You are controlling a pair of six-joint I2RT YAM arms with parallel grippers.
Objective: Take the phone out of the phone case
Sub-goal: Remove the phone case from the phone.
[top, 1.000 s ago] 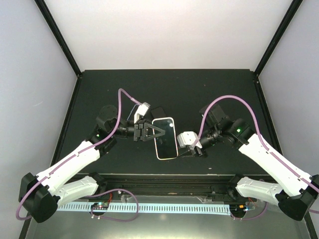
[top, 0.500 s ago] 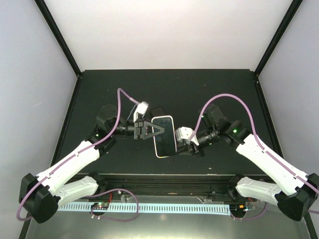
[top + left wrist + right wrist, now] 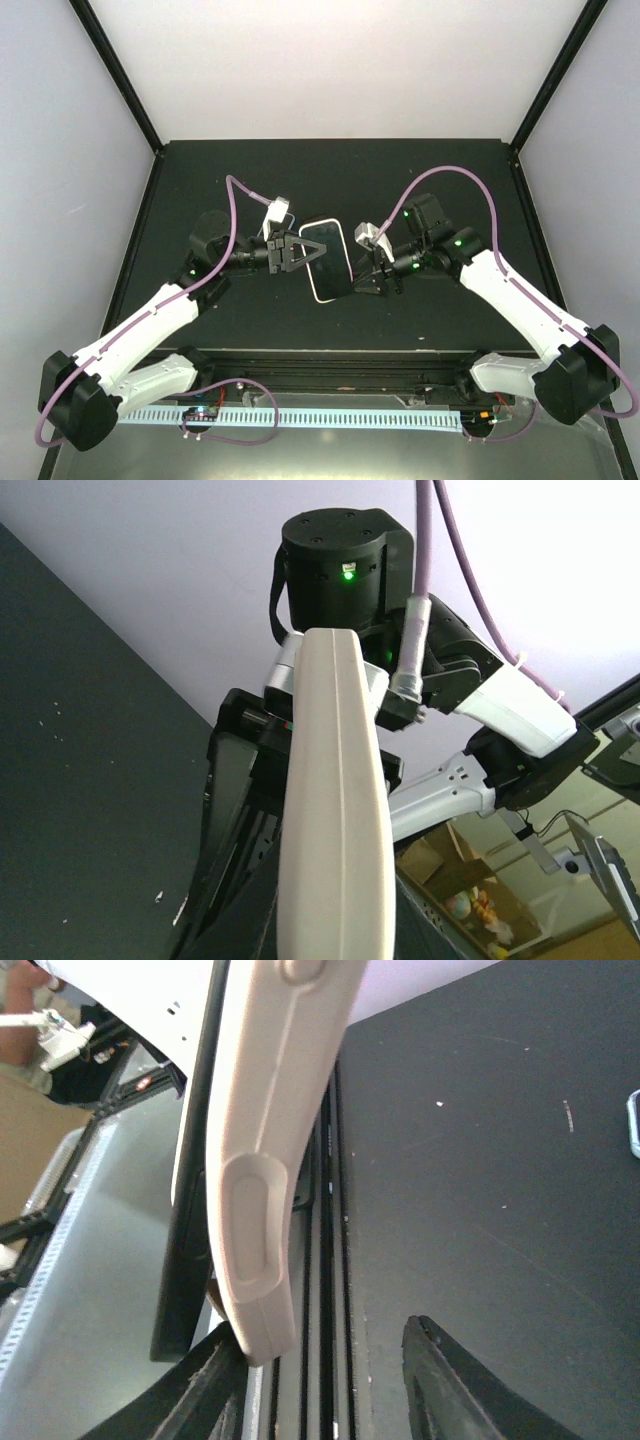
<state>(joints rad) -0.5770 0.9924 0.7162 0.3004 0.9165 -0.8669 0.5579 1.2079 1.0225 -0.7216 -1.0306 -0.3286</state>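
Frame centre: phone (image 3: 327, 258) partly out of cream phone case (image 3: 335, 810); left gripper (image 3: 308, 252) pinches its edge, right gripper (image 3: 362, 271) spread alongside.

It looked like a robotics lab test cell: a matte black table (image 3: 330, 180) was boxed in by plain white panels (image 3: 330, 60) on black frame posts (image 3: 115, 70). A left arm (image 3: 150, 325) and a right arm (image 3: 530, 300) were bolted at its near edge, trailing purple cables (image 3: 237, 215), with a slotted white cable duct (image 3: 330, 417) below. Outside the cell, the left wrist view caught a cardboard box (image 3: 430, 865) — ordinary workroom clutter.
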